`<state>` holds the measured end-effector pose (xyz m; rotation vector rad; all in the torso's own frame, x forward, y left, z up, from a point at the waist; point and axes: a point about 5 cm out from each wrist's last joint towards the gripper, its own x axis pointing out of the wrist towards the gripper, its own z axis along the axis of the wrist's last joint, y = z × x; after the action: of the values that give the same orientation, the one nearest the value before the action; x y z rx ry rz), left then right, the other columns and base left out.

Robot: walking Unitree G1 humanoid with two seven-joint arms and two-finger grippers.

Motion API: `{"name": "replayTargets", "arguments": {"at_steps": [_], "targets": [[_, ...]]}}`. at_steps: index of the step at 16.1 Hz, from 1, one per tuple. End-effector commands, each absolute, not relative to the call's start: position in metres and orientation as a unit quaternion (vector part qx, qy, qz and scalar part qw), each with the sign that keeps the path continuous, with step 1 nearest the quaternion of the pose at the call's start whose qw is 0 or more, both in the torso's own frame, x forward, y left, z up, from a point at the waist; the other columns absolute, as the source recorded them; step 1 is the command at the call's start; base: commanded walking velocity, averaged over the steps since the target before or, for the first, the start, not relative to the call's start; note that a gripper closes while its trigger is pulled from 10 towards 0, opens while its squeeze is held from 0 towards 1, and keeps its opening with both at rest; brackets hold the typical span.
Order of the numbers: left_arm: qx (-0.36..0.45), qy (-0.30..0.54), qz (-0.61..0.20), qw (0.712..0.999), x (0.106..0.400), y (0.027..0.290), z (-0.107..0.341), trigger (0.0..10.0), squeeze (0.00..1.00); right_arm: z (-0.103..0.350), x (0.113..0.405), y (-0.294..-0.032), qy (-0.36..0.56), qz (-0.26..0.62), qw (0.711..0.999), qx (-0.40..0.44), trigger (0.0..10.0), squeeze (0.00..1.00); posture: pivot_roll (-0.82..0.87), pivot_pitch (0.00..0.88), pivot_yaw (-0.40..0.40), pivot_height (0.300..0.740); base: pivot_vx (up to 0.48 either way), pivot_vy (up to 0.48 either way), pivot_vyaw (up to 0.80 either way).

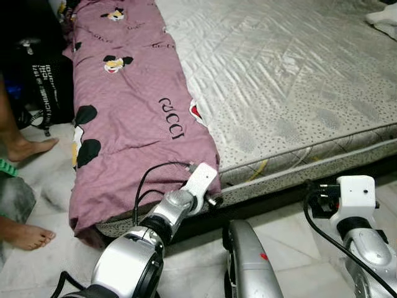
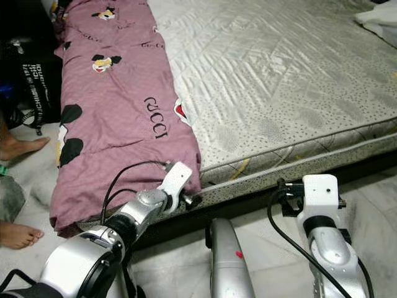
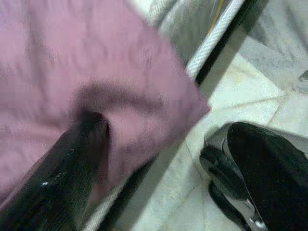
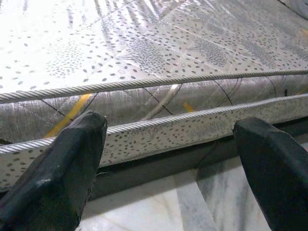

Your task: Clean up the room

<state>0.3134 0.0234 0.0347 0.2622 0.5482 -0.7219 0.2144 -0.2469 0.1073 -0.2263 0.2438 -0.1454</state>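
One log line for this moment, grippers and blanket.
left gripper: at corner of purple blanket, finger pressed into fabric | right gripper: open, facing mattress edge, holding nothing | blanket: draped over mattress corner
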Motion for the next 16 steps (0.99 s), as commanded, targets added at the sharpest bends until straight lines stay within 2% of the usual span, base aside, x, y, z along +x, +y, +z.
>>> {"name": "replayTargets", "arguments": {"at_steps": [1,5,6,7,9,10,13,14,15,16], "targets": [[0.128,0.205,-0.402,0.883,0.316,-0.017,0.062,10.0,0.0,0.105,0.216,-0.245,0.122,-0.074,0.983,-0.111,10.0,0.0,-0.21,0.012,0.027,0.544,0.0,0.0,0.0],[0.158,0.124,-0.474,0.857,0.318,-0.043,0.094,10.0,0.0,0.104,0.226,-0.238,0.111,-0.075,0.986,-0.103,10.0,0.0,-0.19,0.0,0.042,0.544,0.0,0.0,0.0],[0.157,0.112,-0.477,0.857,0.319,-0.045,0.099,10.0,0.0,0.104,0.228,-0.237,0.107,-0.077,0.986,-0.1,10.0,0.0,-0.18,0.0,0.045,0.544,0.0,0.0,0.0],[0.138,0.071,-0.452,0.878,0.324,-0.045,0.113,10.0,0.0,0.106,0.231,-0.235,0.094,-0.078,0.988,-0.094,10.0,0.0,-0.17,0.0,0.048,0.544,0.0,0.0,0.0],[0.082,-0.043,-0.36,0.928,0.34,-0.019,0.143,10.0,0.0,0.115,0.247,-0.222,0.061,-0.066,0.993,-0.073,10.0,0.0,-0.13,0.0,0.052,0.544,0.0,0.0,0.0],[0.078,-0.051,-0.348,0.933,0.341,-0.014,0.144,10.0,0.0,0.116,0.249,-0.219,0.059,-0.064,0.994,-0.07,10.0,0.0,-0.13,0.0,0.052,0.544,0.0,0.0,0.0],[0.048,-0.108,-0.189,0.975,0.342,0.062,0.146,10.0,0.0,0.111,0.277,-0.181,0.043,-0.012,0.999,-0.02,10.0,0.0,-0.03,0.0,0.053,0.544,0.0,0.0,0.0],[0.038,-0.115,-0.157,0.98,0.335,0.083,0.141,10.0,0.0,0.109,0.284,-0.173,0.04,-0.004,0.999,-0.011,10.0,0.0,-0.01,0.0,0.052,0.544,0.0,0.0,0.0],[0.057,-0.118,-0.091,0.987,0.321,0.117,0.128,10.0,0.0,0.108,0.293,-0.162,0.035,0.006,0.999,0.001,10.0,0.0,0.01,0.0,0.052,0.544,0.0,0.0,0.0],[0.062,-0.116,-0.072,0.989,0.315,0.126,0.123,10.0,0.0,0.107,0.295,-0.159,0.033,0.009,0.999,0.005,10.0,0.0,0.02,0.0,0.05,0.544,0.0,0.0,0.0]]}}
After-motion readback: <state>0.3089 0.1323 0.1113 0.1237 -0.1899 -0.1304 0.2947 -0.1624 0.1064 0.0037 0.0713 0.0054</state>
